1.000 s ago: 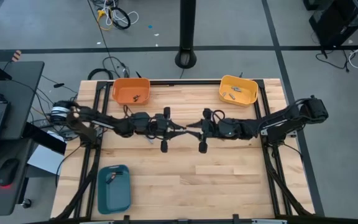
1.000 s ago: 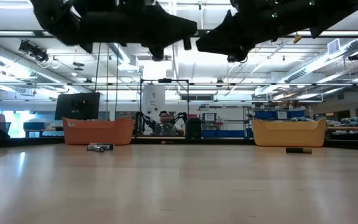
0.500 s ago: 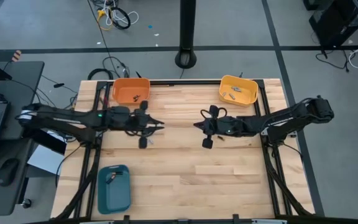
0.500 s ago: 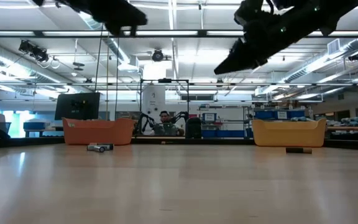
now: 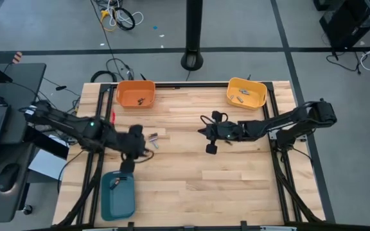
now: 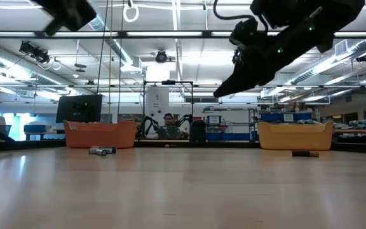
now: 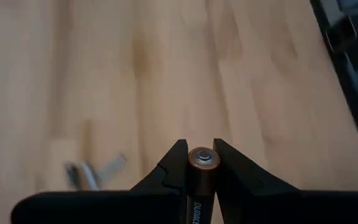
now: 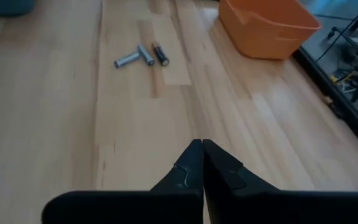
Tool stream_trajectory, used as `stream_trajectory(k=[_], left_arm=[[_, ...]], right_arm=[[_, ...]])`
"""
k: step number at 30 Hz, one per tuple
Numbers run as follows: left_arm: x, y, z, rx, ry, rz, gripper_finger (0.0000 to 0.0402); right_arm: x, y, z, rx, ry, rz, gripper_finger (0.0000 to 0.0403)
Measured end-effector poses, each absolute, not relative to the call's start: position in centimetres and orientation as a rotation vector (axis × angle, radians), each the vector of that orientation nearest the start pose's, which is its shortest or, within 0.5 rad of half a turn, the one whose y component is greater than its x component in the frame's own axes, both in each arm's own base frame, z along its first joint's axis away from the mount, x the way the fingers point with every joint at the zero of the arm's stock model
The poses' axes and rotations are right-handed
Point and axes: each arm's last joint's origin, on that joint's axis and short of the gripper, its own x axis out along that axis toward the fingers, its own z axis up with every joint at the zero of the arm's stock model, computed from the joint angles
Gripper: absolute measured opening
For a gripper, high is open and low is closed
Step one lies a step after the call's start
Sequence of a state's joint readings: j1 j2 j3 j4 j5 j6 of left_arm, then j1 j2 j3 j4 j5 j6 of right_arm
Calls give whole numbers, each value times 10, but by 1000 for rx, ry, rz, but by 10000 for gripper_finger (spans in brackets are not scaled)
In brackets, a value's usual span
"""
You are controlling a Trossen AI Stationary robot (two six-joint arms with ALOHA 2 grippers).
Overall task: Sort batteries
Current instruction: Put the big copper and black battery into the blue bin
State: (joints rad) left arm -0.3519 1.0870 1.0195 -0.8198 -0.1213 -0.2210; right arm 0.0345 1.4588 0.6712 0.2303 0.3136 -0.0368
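One battery [image 7: 202, 180], hidden from overhead, shows in the left wrist view clamped upright between the left gripper's [image 7: 197, 163] jaws; the right gripper's [image 8: 202, 163] jaws are closed, empty.

1. Both arms are dark, near-black, built of slim jointed links; the left arm [image 5: 76, 125] and the right arm [image 5: 294, 122] look alike from above.
2. A small green light glows on the left arm, and green lights show on the right arm's underside [image 6: 278, 49] in the low view.
3. Thin black cables loop near the right gripper [image 5: 204, 131].
4. Each gripper carries two matte black, wedge-shaped fingers [image 8: 185, 171] tapering to points; the left gripper [image 7: 201, 163] has the same.
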Motion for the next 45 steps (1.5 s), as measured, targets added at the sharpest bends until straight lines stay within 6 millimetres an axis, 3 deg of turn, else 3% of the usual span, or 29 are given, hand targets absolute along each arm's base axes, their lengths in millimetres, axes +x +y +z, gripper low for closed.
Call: stream_trajectory(k=[4, 14, 20, 25, 30, 40, 45], left_arm=[[189, -91, 291, -87, 1025, -102, 56], [171, -158, 257, -207, 1199, -67, 56], [154, -185, 226, -259, 1172, -73, 56], [145, -191, 213, -291, 1155, -66, 56], [138, -188, 199, -300, 1207, -55, 56], [133, -178, 177, -351, 1243, 25, 56], [134, -176, 175, -357, 1197, 64, 56]], right_arm=[[293, 1, 175, -127, 557, -226, 9], [296, 2, 161, -141, 596, -204, 6], [274, 4, 141, -79, 485, -109, 4], [246, 6, 122, -2, 399, -94, 3], [230, 13, 117, 73, 330, -81, 3], [229, 35, 120, 39, 297, -111, 4], [229, 38, 120, 36, 292, -112, 4]])
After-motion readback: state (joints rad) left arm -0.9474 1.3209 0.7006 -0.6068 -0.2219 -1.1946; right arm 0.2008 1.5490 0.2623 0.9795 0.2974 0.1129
